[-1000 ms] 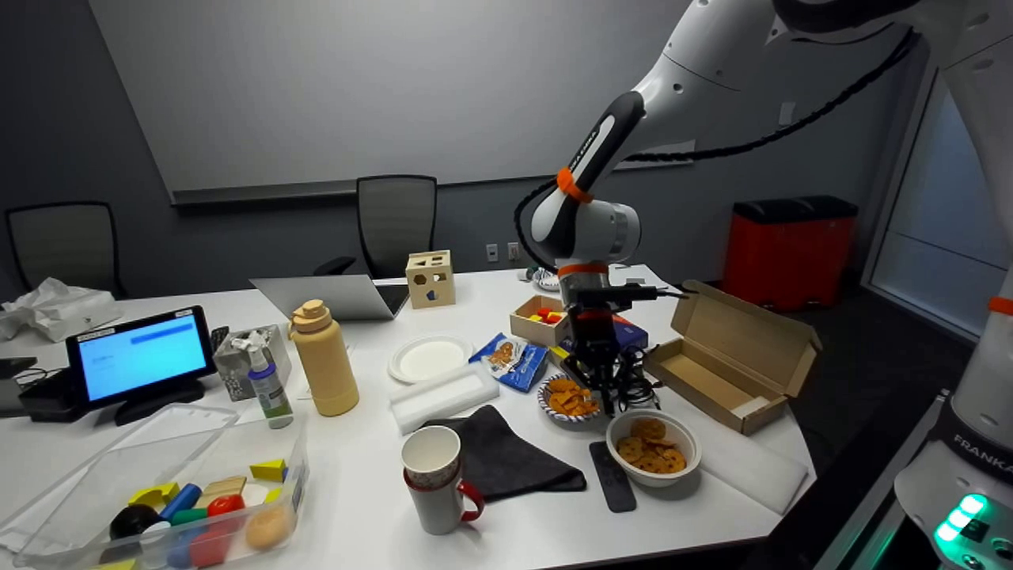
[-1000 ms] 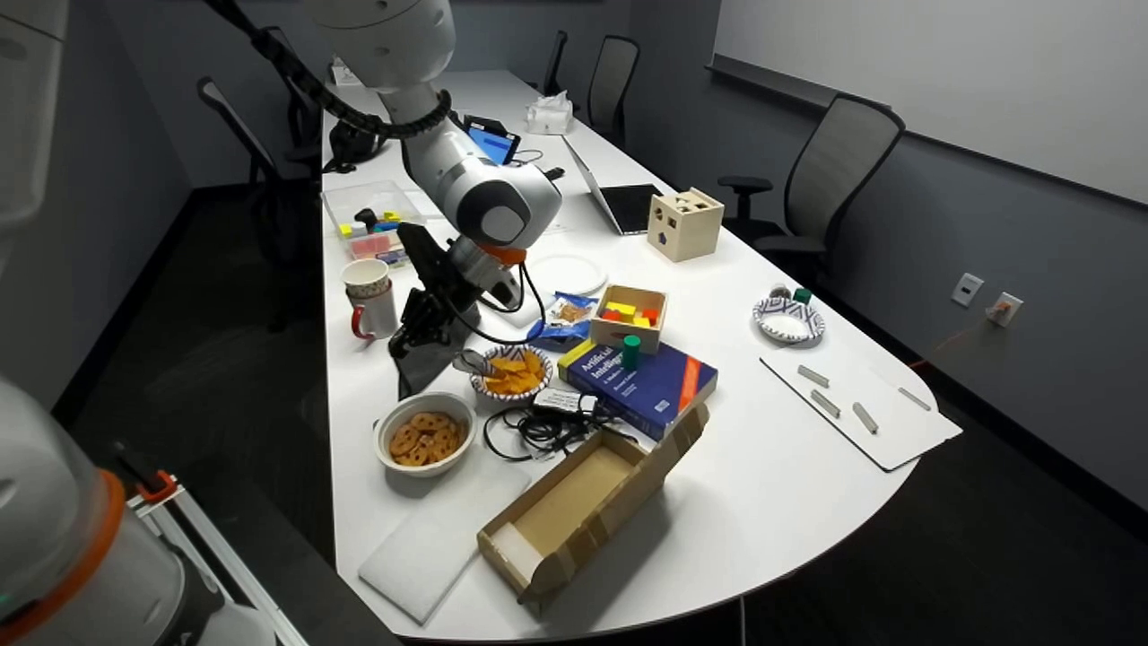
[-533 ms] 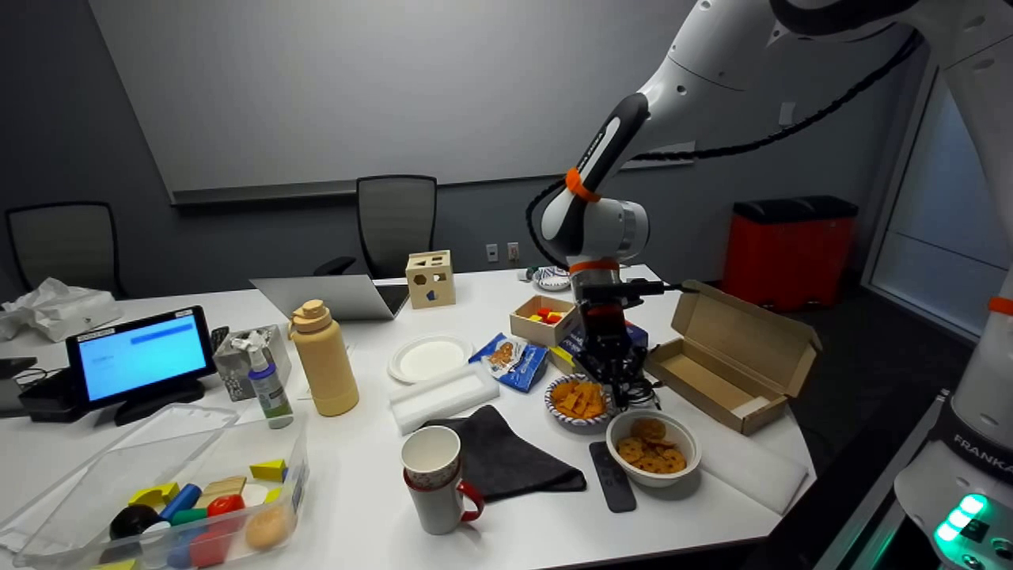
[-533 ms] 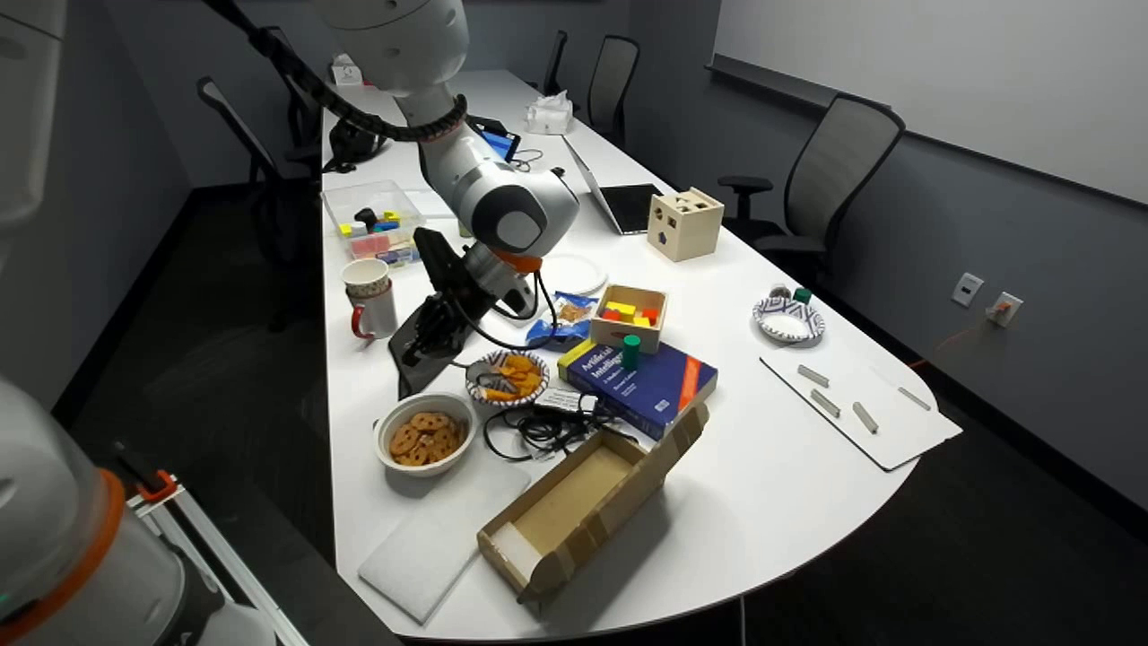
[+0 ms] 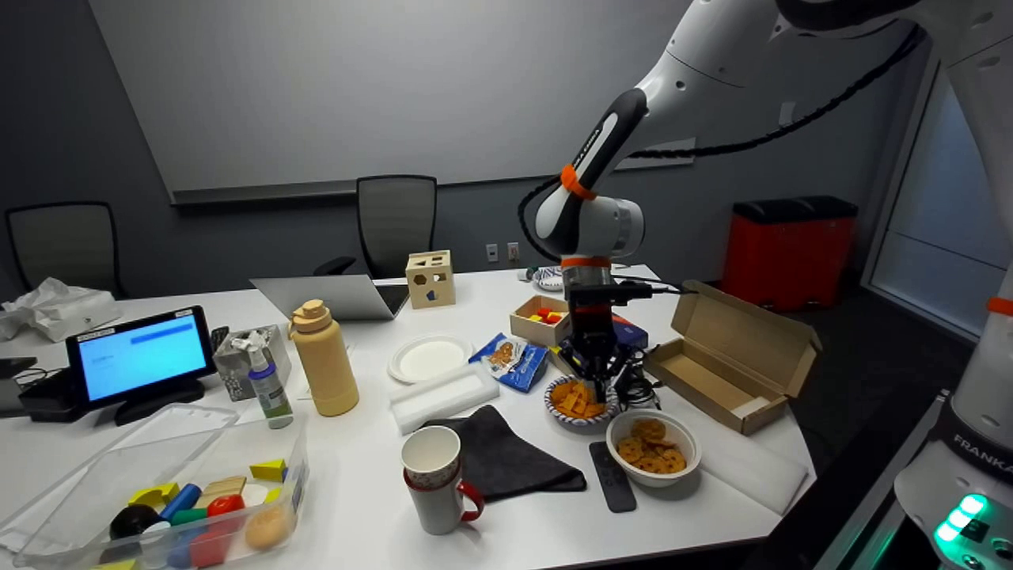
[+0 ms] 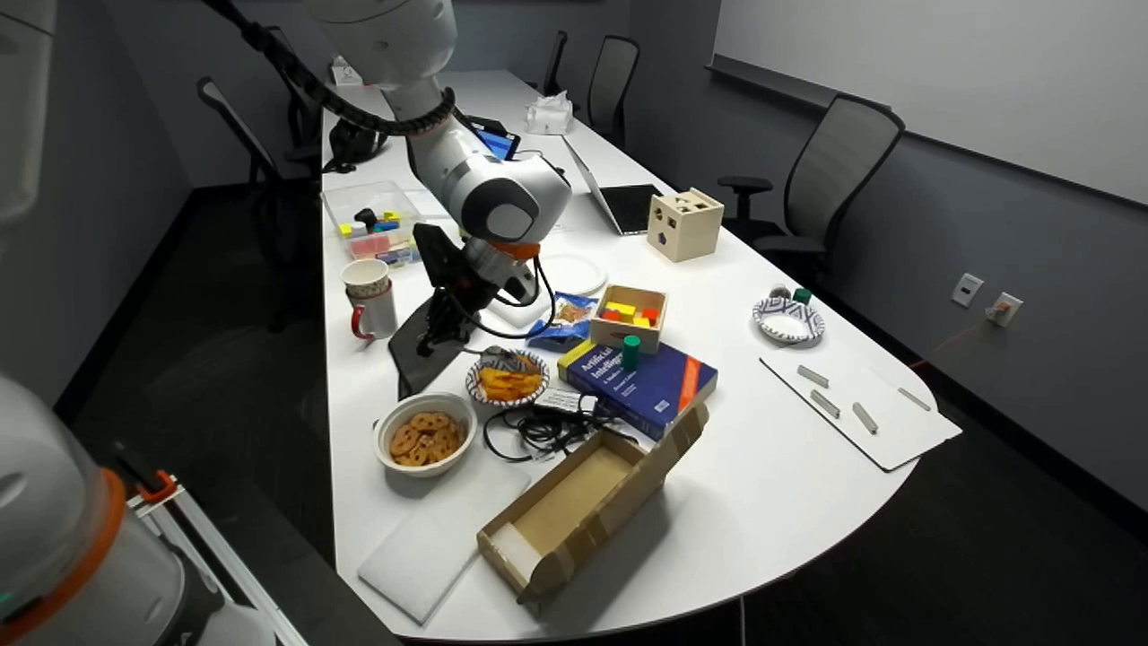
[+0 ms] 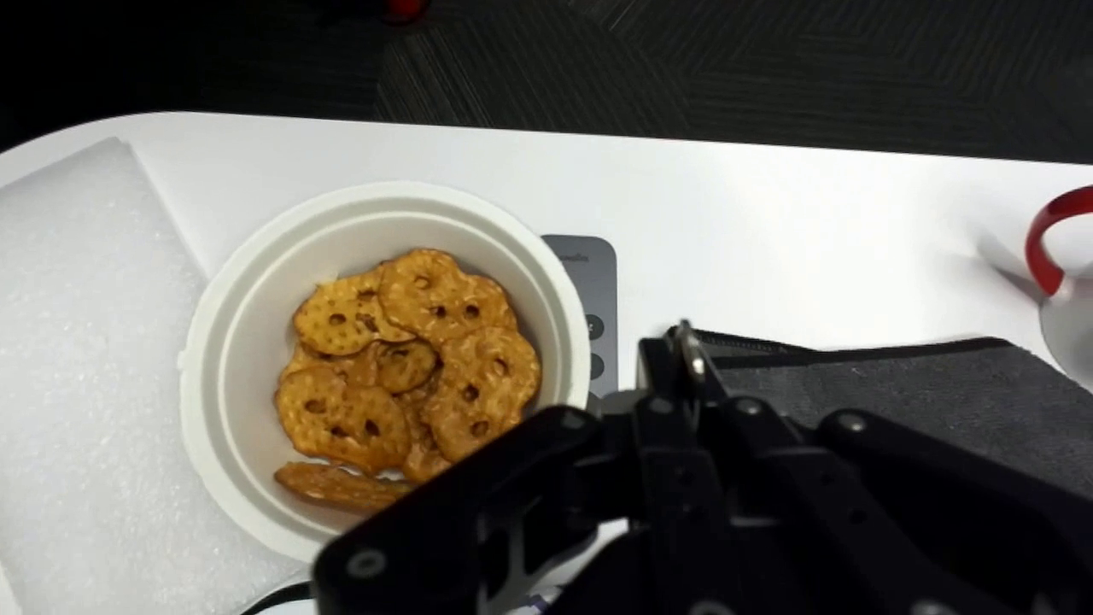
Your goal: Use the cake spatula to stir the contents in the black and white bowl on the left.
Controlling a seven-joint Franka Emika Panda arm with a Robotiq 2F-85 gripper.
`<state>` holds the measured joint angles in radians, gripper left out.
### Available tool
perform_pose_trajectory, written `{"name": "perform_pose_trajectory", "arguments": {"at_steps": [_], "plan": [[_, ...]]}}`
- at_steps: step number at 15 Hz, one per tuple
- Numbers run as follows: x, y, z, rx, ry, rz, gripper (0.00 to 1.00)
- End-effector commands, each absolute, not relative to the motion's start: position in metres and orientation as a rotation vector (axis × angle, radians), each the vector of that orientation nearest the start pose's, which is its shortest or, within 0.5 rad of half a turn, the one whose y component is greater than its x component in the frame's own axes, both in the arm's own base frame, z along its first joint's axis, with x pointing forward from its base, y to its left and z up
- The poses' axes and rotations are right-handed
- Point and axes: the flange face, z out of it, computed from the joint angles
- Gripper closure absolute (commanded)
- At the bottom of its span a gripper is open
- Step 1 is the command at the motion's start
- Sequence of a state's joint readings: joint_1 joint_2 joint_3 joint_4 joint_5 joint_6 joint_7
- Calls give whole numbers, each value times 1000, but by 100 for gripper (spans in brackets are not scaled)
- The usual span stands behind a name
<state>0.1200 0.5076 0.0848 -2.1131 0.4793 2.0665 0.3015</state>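
- Black and white bowl [image 6: 507, 404] lies in from the counter's [image 6: 762, 502] left edge in an exterior view, beside and below the hand [image 7: 683, 367].
- Narrowed, the hand grips the spatula [image 6: 504, 361], whose grey blade extends over the bowl's orange food [image 6: 509, 388].

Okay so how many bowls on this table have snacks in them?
2: the patterned bowl of orange chips, beside the blue book; and the plain white bowl of pretzel crisps, next to the dark remote. I see no others with food.
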Motion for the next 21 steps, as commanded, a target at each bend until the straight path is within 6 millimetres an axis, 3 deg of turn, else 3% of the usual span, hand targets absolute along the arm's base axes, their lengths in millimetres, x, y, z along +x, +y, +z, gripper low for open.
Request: {"name": "perform_pose_trajectory", "arguments": {"at_steps": [1,6,10,13,18,21], "plan": [[492,147,139,-2680,604,884,99],[482,168,135,-2611,531,955,99],[474,170,147,-2594,474,1021,99],[467,155,151,-2578,498,1102,99],[462,117,135,-2514,604,1196,99],[468,97,134,-2535,690,1138,99]]}}
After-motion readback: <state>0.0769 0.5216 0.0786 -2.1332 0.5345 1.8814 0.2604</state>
